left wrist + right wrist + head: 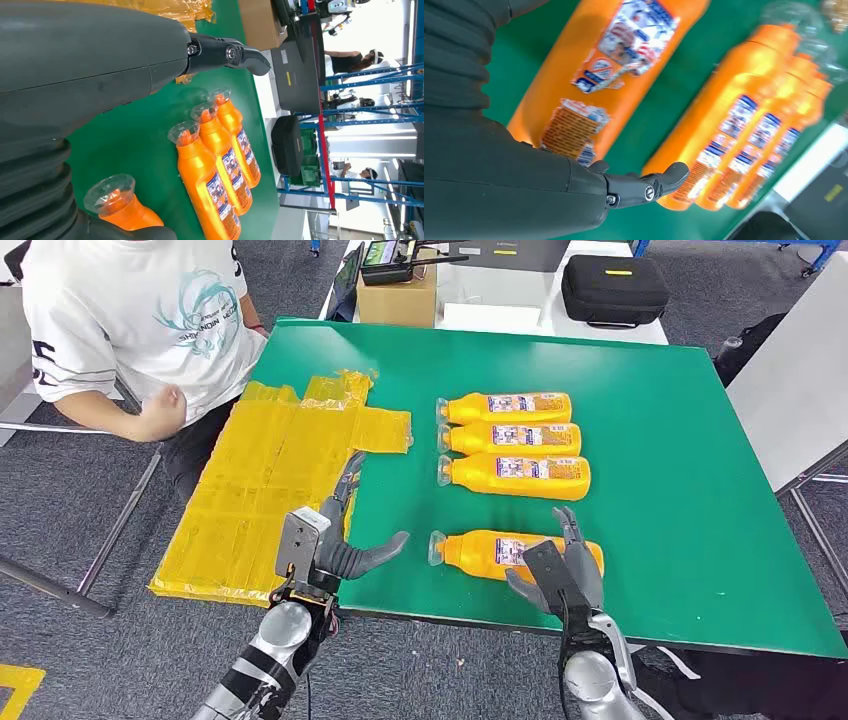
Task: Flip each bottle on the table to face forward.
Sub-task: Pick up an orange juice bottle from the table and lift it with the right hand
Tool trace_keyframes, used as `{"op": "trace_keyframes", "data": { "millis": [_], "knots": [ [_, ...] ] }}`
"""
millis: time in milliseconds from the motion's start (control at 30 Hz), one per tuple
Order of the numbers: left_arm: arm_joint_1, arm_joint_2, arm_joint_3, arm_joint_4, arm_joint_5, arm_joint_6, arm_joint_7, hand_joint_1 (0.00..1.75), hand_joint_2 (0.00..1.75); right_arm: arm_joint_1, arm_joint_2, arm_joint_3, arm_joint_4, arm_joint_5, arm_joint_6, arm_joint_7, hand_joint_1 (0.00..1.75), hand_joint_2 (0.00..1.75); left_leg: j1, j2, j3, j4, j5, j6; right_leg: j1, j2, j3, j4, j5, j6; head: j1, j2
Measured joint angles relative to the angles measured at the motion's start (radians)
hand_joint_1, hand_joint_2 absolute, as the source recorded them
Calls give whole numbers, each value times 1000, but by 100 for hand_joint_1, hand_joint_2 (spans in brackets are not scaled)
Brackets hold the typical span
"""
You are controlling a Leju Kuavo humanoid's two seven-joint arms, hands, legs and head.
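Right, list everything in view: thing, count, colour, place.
orange bottles: four, orange with clear caps, lying on their sides; three in a row mid-table, one nearer the robot.
green table: one, under the bottles.
yellow sheet: one, taped, over the table's left edge.
cardboard box: one, brown, beyond the table.
black case: one, on the white surface behind.
person: one, white shirt, seated far left.
left hand: open, over the table's near edge.
right hand: open, over the near bottle.

Floor (90,660): grey carpet.
Table (700,490): green top.
Shelving (370,80): blue racks.
Rear desk (500,300): white, behind table.
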Motion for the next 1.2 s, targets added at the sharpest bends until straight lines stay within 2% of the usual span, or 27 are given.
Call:
{"op": "trace_keyframes", "data": {
  "millis": [200,367,600,767,800,833,900,933,967,1200],
  "knots": [
    [1,2,0,-1,0,-3,2,0,175,-11,-16,1,23,30,16,17,0,175,0,0,0,0,0,0,0,0,0,0,0,0,0,0],
    [6,2,7,-6,0,-13,3,0,175,-14,-41,2,30,119,60,68,0,175,0,-1,0,0,0,0,0,0,0,0,0,0,0,0],
    [12,2,23,-8,0,-33,3,0,175,-23,-87,21,29,233,152,122,0,175,0,-1,1,0,0,0,0,-1,1,0,0,0,0,0],
    [13,1,30,-8,0,-45,3,0,175,-53,-145,71,29,326,257,163,0,175,0,-2,3,0,0,0,0,-1,3,-1,0,0,0,0],
    [13,1,32,-8,0,-47,3,0,175,-61,-159,83,29,338,280,167,11,175,0,-2,3,0,0,0,0,-1,4,-1,0,0,0,0],
    [13,0,33,-8,0,-48,3,0,175,-68,-172,95,29,346,298,169,48,175,0,-2,3,0,0,0,0,-1,4,-1,0,0,0,0],
    [13,0,38,-8,1,-51,3,0,175,-80,-194,116,30,357,325,170,134,175,0,-2,4,0,0,0,0,-1,4,-1,0,0,0,0],
    [13,-1,41,-8,2,-53,3,0,175,-86,-203,126,31,360,336,170,166,175,0,-2,4,0,0,0,0,-1,4,-1,0,0,0,0],
    [13,-1,43,-8,3,-55,3,0,175,-93,-214,137,33,363,349,169,174,175,0,-2,4,0,0,0,0,-1,4,-1,0,0,0,0],
    [13,-1,63,-8,19,-58,-4,0,175,-163,-295,229,51,347,433,148,175,175,0,-1,4,0,0,0,0,-1,5,0,0,0,0,0]
  ]
}}
